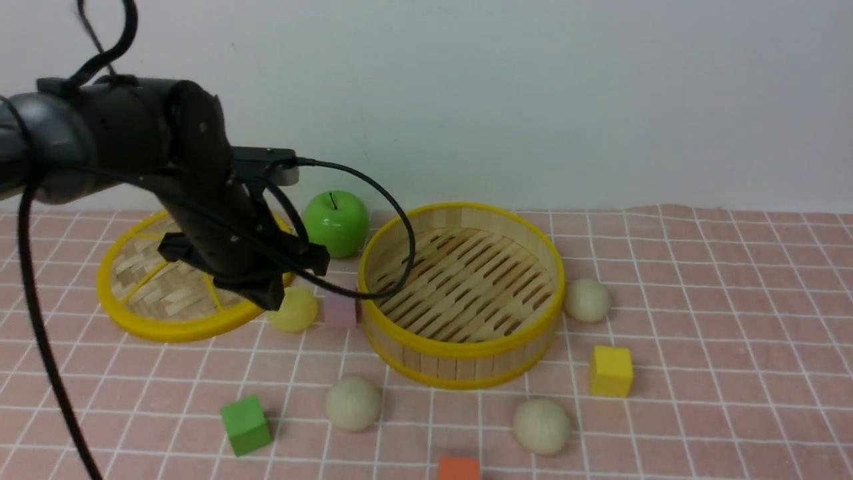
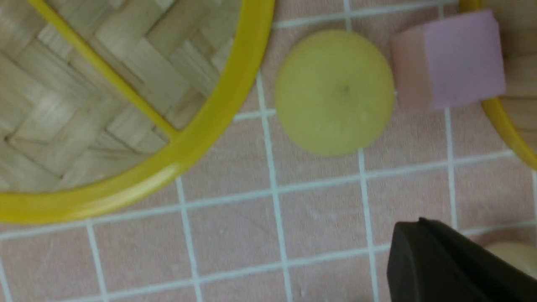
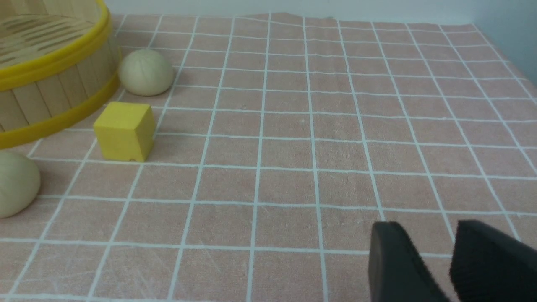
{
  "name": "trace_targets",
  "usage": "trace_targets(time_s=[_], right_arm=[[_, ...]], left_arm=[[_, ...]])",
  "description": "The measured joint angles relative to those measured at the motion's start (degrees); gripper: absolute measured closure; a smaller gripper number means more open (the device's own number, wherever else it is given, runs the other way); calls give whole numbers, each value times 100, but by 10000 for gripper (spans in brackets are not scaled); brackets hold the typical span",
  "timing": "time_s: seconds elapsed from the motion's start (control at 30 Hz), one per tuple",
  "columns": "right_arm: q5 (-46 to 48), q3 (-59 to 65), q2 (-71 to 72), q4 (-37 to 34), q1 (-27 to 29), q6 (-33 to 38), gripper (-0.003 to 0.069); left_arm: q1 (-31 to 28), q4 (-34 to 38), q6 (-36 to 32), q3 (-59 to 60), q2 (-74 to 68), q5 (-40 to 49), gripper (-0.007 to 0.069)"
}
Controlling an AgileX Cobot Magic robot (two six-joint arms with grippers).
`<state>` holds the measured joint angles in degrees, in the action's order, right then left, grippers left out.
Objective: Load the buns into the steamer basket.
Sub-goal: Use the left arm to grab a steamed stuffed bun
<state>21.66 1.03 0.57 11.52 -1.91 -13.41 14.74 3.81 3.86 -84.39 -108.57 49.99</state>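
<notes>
The steamer basket (image 1: 460,363) stands empty in the middle of the cloth. A pale yellow bun (image 1: 294,311) lies between the basket and the flat lid, beside a pink cube (image 1: 340,311). Three off-white buns lie on the cloth: one right of the basket (image 1: 586,300), two in front of it (image 1: 353,403) (image 1: 541,425). My left gripper (image 1: 270,301) hangs just above the yellow bun (image 2: 335,92), shut and holding nothing; its fingers (image 2: 423,260) are short of the bun. My right gripper (image 3: 423,228) is open over bare cloth, well away from the nearest buns (image 3: 146,78) (image 3: 14,184).
A green apple (image 1: 335,223) sits left of the basket, next to the woven lid (image 1: 166,293). Green (image 1: 245,423), yellow (image 1: 610,371) and orange (image 1: 458,469) cubes lie around the front. The left arm's cable (image 1: 393,200) drapes over the basket's rim.
</notes>
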Motion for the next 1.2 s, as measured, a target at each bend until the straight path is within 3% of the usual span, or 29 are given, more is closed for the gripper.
trace_targets(time_s=[0.4,0.67,0.87,0.97,1.0,1.2], right_arm=[[0,0,0,0,0,0,420],[0,0,0,0,0,0,420],[0,0,0,0,0,0,420],[0,0,0,0,0,0,420],[0,0,0,0,0,0,420],[0,0,0,0,0,0,420]], left_arm=[[0,-288,-25,-382,-758,-721,379],[0,-432,-25,-386,-1045,-733,365],[0,-534,-25,-419,-1101,-827,437],[0,-540,-25,-419,-1099,-834,609],[0,-540,-31,-419,-1099,-826,627],[0,-559,-30,-413,-825,-527,638]])
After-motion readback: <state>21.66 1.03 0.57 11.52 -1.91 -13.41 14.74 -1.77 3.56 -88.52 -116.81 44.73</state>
